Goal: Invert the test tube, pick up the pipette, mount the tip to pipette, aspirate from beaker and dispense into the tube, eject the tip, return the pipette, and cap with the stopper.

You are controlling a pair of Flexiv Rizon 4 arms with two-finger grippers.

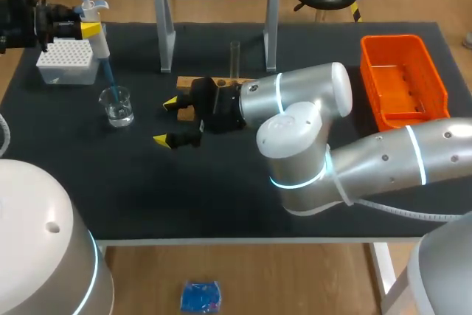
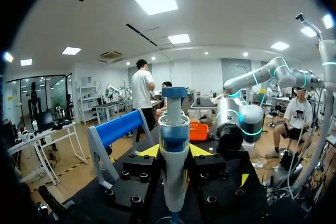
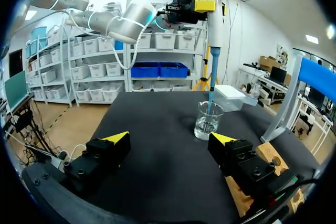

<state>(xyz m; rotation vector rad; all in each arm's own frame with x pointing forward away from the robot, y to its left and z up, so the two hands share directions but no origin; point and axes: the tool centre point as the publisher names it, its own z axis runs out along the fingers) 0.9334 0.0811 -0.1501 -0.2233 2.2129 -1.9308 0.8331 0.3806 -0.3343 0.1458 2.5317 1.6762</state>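
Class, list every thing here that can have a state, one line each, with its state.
Pipette: held upright, tip fitted, dipped in the beaker.
Beaker: upright, partly filled with clear liquid.
Test tube: standing upright in the wooden block.
Left gripper: jaws shut on the pipette.
Right gripper: jaws open, holding nothing.

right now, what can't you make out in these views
- stopper: seen in no view; perhaps behind the right arm.
- wooden rack: head view, mostly covered by the right arm.
- liquid inside the pipette tip: too small, every view.
- beaker: left wrist view, cut off at the edge.
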